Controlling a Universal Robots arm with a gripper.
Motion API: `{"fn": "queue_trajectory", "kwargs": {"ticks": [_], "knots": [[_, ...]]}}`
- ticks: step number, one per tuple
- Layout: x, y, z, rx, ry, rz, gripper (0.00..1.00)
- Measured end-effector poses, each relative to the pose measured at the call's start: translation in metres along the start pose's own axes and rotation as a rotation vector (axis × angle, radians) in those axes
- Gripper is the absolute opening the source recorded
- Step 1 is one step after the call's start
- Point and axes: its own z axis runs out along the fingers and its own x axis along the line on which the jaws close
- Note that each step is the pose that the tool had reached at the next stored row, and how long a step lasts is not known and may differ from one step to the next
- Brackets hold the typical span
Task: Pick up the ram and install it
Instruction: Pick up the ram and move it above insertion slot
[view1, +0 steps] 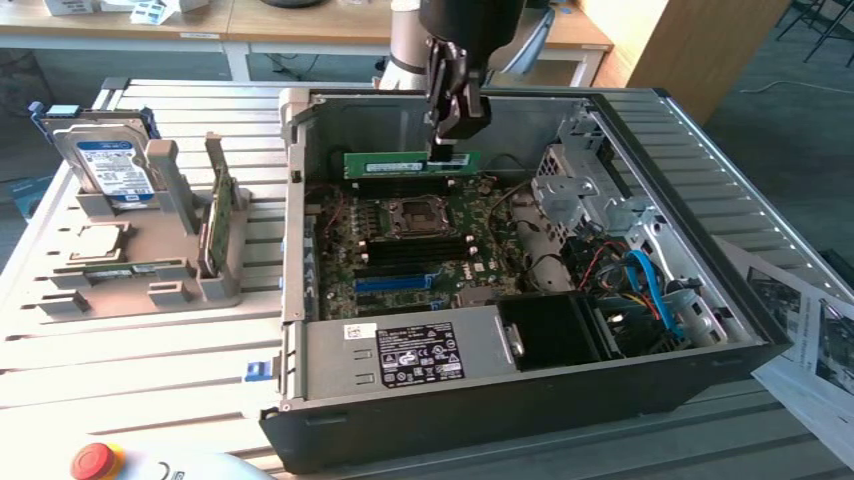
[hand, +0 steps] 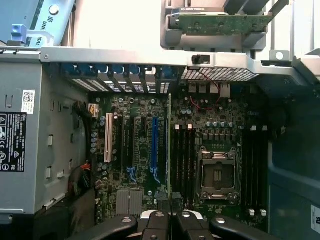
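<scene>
Over the open computer case (view1: 534, 400) in the exterior view, the tool (view1: 451, 150) hangs from the arm with its jaws closed narrowly on the ram (view1: 400, 163), gripping it near the end toward the exterior view's right. The ram is lifted clear of the motherboard (view1: 340, 250), level and on its long edge, close to the far wall of the case and just beyond the processor socket (view1: 411, 213). The case lies on its side on a pale slatted surface (view1: 147, 350), with its power supply (view1: 420, 355) at the near edge and blue cables (view1: 650, 285) toward the exterior view's right. On the exterior view's left, a grey stand (view1: 174, 280) holds a hard drive (view1: 110, 165) with a blue label and an upright green card (view1: 216, 220). A red button (view1: 96, 460) sits at the near corner. From the wrist view, the ram (hand: 169, 145) appears edge-on as a thin green line running out from between the closed jaws of the tool (hand: 170, 217). It hangs over the motherboard (hand: 135, 170), running alongside the black memory slots (hand: 185, 155), between the blue slot (hand: 154, 142) and the processor socket (hand: 217, 172). Whether it touches the board I cannot tell from this side. A white slot (hand: 108, 137) lies nearer the power supply (hand: 20, 140).
</scene>
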Motion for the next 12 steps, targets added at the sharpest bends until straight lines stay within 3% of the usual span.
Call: {"fn": "queue_trajectory", "kwargs": {"ticks": [7, 12], "knots": [[0.0, -0.0162, -0.0007, 0.0, 0.0, 0.0, 0.12], [0.0, -0.0182, -0.0008, 0.0, -0.0001, 0.0, 0.12]]}}
